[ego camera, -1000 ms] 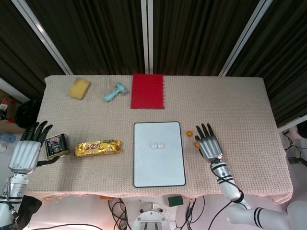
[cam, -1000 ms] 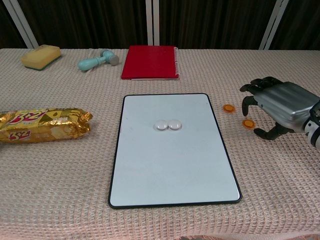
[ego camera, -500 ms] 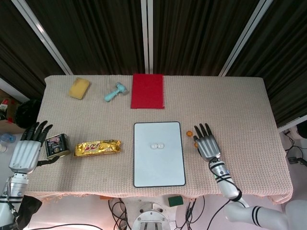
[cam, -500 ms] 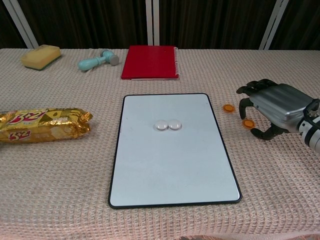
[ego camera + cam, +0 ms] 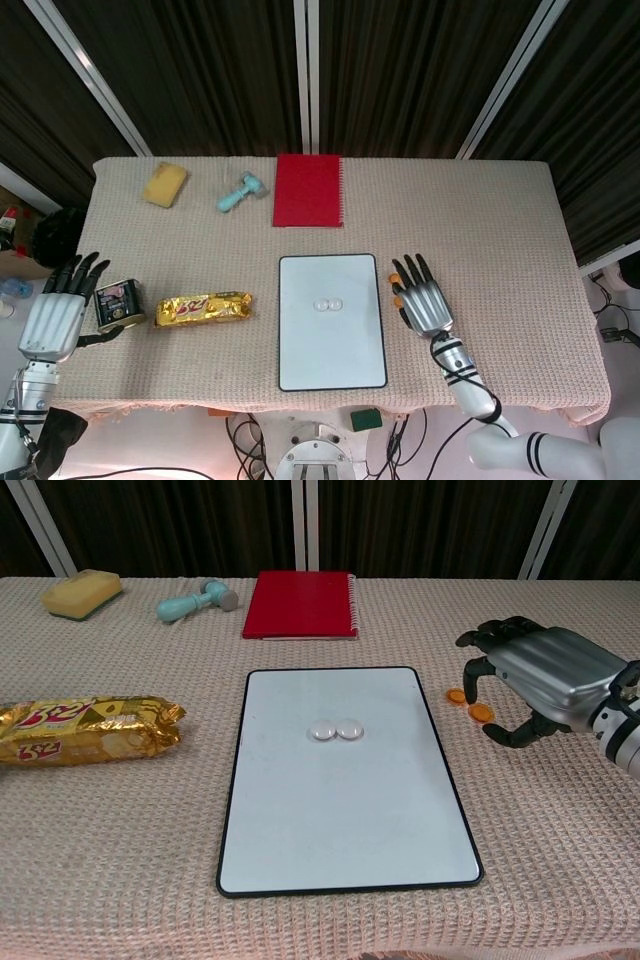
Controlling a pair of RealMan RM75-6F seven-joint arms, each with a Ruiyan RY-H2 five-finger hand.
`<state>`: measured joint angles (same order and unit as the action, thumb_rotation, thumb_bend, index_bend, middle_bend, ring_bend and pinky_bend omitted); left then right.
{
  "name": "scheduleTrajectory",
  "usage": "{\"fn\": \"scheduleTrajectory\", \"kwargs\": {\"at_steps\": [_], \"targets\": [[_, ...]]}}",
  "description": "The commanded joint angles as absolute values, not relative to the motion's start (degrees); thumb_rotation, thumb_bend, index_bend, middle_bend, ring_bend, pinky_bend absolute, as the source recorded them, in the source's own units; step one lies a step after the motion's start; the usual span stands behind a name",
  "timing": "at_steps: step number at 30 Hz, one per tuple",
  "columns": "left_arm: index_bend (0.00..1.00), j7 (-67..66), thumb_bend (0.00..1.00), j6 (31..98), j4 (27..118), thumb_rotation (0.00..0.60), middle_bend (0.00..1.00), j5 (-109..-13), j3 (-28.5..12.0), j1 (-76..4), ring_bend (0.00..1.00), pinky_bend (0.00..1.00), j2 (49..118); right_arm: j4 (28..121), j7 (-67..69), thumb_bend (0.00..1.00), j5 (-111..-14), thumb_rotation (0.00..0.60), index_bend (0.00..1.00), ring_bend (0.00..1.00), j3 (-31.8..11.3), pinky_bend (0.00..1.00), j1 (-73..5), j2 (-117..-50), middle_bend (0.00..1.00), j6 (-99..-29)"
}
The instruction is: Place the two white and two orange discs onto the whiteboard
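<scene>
The whiteboard (image 5: 332, 350) (image 5: 340, 810) lies flat at the table's middle front. Two white discs (image 5: 328, 302) (image 5: 322, 732) sit side by side near its centre. Just off its right edge, two orange discs (image 5: 457, 696) (image 5: 481, 713) are close together, one on the cloth, the nearer one held just above it. My right hand (image 5: 425, 300) (image 5: 540, 675) arches over them with fingers spread and tips down around the nearer orange disc (image 5: 397, 301). Far left, my left hand (image 5: 58, 315) rests with fingers apart and holds nothing.
A red notebook (image 5: 309, 190) (image 5: 300, 605), a teal tool (image 5: 240, 192) and a yellow sponge (image 5: 165, 184) line the back. A gold snack pack (image 5: 203, 308) (image 5: 80, 730) and a small can (image 5: 120, 304) lie left of the board.
My right hand has moved left toward the board. The nearer orange disc has been lifted and carried with it, ending close to the other orange disc. The left hand has not moved.
</scene>
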<state>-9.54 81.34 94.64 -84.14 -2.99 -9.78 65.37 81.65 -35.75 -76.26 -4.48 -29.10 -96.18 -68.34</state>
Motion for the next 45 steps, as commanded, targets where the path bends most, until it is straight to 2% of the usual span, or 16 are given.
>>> {"fn": "scheduleTrajectory", "kwargs": {"at_steps": [1, 7, 16, 28, 32, 34, 39, 45], "targets": [[0.11, -9.6, 0.0, 81.3, 94.7, 0.485, 0.03, -84.1, -3.0, -9.8, 0.01, 0.12, 65.4, 87.2, -35.5, 0.36, -80.6, 0.6, 0.56, 0.0, -3.9, 0.0, -30.9, -94.5, 0.06, -67.9], [0.11, -9.5, 0.0, 81.5, 94.6, 0.487, 0.03, -84.1, -3.0, -9.7, 0.01, 0.12, 65.3, 89.1, -40.0, 0.36, -82.1, 0.6, 0.57, 0.0, -3.8, 0.0, -33.9, -97.0, 0.06, -64.3], [0.11, -8.7, 0.0, 81.6, 94.3, 0.488, 0.03, -83.9, -3.1, -9.6, 0.01, 0.12, 65.1, 83.5, -44.6, 0.36, -79.6, 0.6, 0.57, 0.0, -4.4, 0.0, -37.1, -103.8, 0.06, -59.5], [0.11, -8.3, 0.0, 81.8, 94.1, 0.485, 0.03, -84.0, -3.2, -9.5, 0.01, 0.12, 65.0, 80.0, -45.7, 0.36, -79.8, 0.6, 0.56, 0.0, -4.3, 0.0, -38.7, -107.9, 0.04, -58.3], [0.11, -8.2, 0.0, 81.8, 94.0, 0.486, 0.03, -83.9, -3.2, -9.5, 0.01, 0.12, 65.0, 79.6, -45.6, 0.36, -79.4, 0.6, 0.49, 0.0, -4.4, 0.0, -38.9, -108.5, 0.04, -58.1], [0.11, -8.2, 0.0, 81.7, 94.0, 0.486, 0.03, -83.9, -3.2, -9.5, 0.01, 0.12, 65.0, 79.9, -45.3, 0.36, -79.3, 0.6, 0.42, 0.0, -4.4, 0.0, -39.0, -108.4, 0.04, -58.1], [0.11, -8.3, 0.0, 81.5, 93.9, 0.486, 0.03, -83.9, -3.2, -9.6, 0.01, 0.12, 65.1, 81.5, -45.1, 0.36, -79.6, 0.6, 0.31, 0.0, -4.2, 0.0, -38.6, -107.1, 0.03, -58.9], [0.11, -8.2, 0.0, 81.8, 94.1, 0.485, 0.03, -84.0, -3.2, -9.5, 0.01, 0.12, 65.0, 86.1, -43.3, 0.36, -81.5, 0.6, 0.3, 0.0, -4.8, 0.0, -36.7, -102.1, 0.04, -63.9]]}}
